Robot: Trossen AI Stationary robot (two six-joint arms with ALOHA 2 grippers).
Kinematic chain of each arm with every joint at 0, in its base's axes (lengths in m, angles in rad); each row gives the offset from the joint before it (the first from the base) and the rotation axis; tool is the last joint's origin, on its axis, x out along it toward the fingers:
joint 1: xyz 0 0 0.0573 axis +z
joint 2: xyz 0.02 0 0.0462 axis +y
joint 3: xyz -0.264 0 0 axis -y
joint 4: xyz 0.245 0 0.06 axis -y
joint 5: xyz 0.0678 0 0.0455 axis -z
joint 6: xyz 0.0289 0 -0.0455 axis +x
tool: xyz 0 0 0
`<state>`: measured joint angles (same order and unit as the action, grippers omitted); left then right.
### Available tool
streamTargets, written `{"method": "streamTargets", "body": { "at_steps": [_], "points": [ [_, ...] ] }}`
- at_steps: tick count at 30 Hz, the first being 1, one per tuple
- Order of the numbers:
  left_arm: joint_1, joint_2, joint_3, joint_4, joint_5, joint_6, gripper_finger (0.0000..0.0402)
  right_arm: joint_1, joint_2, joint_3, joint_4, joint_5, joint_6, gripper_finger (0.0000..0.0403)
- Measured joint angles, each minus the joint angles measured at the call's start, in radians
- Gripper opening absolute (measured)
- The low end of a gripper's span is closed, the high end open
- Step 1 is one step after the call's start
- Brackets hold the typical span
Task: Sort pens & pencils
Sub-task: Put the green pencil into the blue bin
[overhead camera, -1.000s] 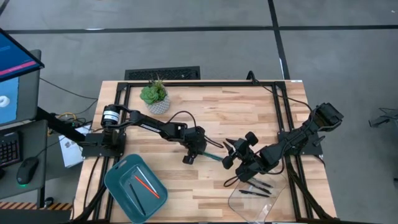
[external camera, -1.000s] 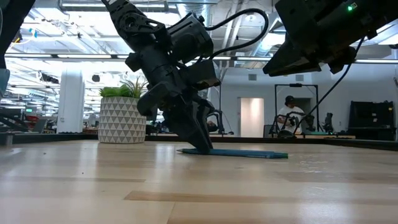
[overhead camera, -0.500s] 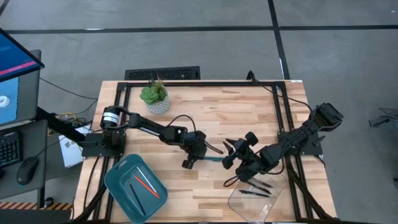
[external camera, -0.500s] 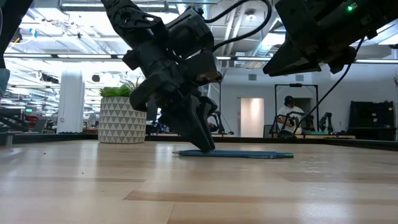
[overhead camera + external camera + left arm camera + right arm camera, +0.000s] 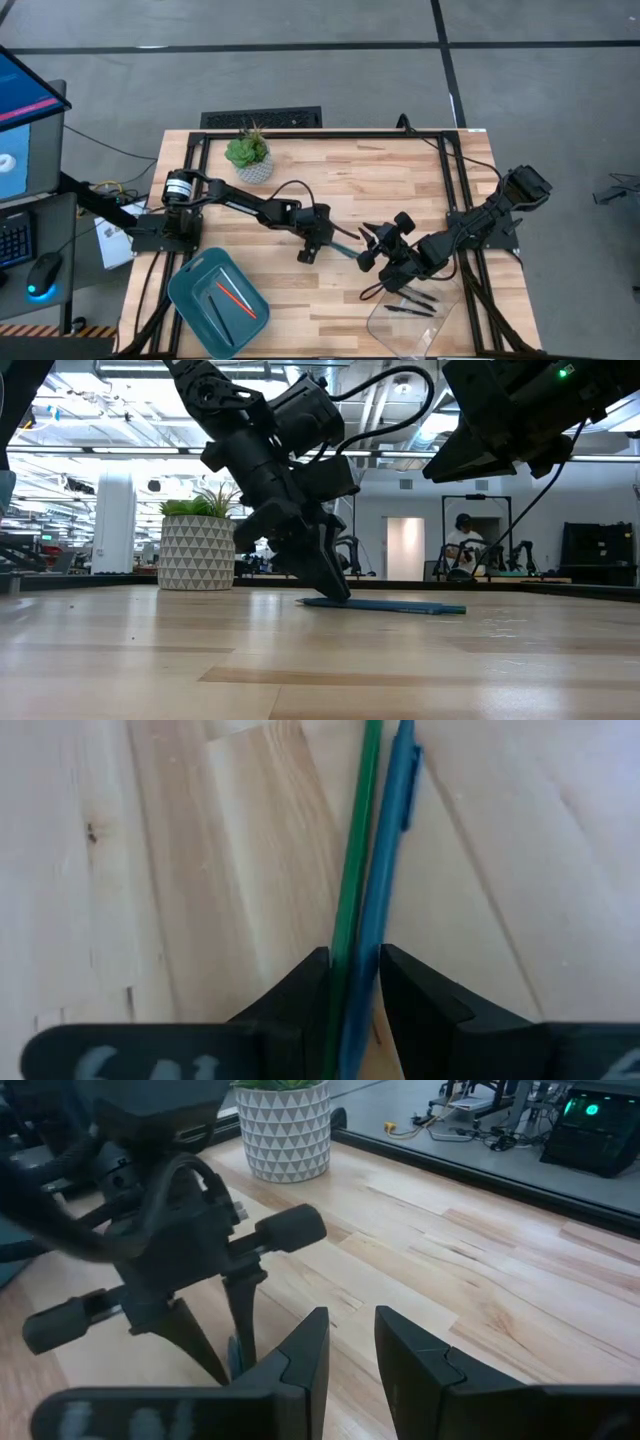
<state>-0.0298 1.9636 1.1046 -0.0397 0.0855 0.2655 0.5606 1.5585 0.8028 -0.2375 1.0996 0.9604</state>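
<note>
A dark green pencil (image 5: 358, 840) and a teal-blue pen (image 5: 392, 830) lie side by side, flat on the wood near the table's middle (image 5: 347, 251); the low view shows them as one teal strip (image 5: 400, 606). My left gripper (image 5: 353, 960) (image 5: 322, 246) stands over their left ends, shut on both. My right gripper (image 5: 348, 1350) (image 5: 372, 247) hovers just right of them, open by a narrow gap and touching nothing. An orange-red pencil (image 5: 238, 298) lies in the teal tray (image 5: 190, 285). Black pens (image 5: 410, 303) lie in the clear tray (image 5: 445, 335). My left gripper pinches the green pencil (image 5: 343, 945) and the teal-blue pen (image 5: 366, 945) together between its two fingers, near one end of the pair. The fingers (image 5: 336, 588) come down slanting from above, with their tips at the table. Both sticks lie flat on the wood.
A potted plant (image 5: 248, 155) stands at the far left of the table. The teal tray sits at the near left corner and the clear tray at the near right. Black frame rails run along the table's edges. People and equipment show in the room behind.
My left gripper has shifted a little toward the near-left and then back to the right, tipping slightly as it went. The teal pen has slid a short way along the table with it and stays flat. My right arm has kept still.
</note>
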Motion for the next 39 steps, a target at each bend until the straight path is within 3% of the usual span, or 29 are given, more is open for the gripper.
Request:
{"method": "streamTargets", "body": {
  "at_steps": [17,39],
  "points": [
    [-0.001,-0.001,0.077,0.001,0.092,0.008,0.0083,0.0,0.0,0.0,0.0,0.0,0.0,0.0107],
    [0.027,0.0,0.076,-0.058,-0.002,0.088,0.0083,0.0,0.0,0.0,0.0,0.0,0.0,0.0107]
  ]
}}
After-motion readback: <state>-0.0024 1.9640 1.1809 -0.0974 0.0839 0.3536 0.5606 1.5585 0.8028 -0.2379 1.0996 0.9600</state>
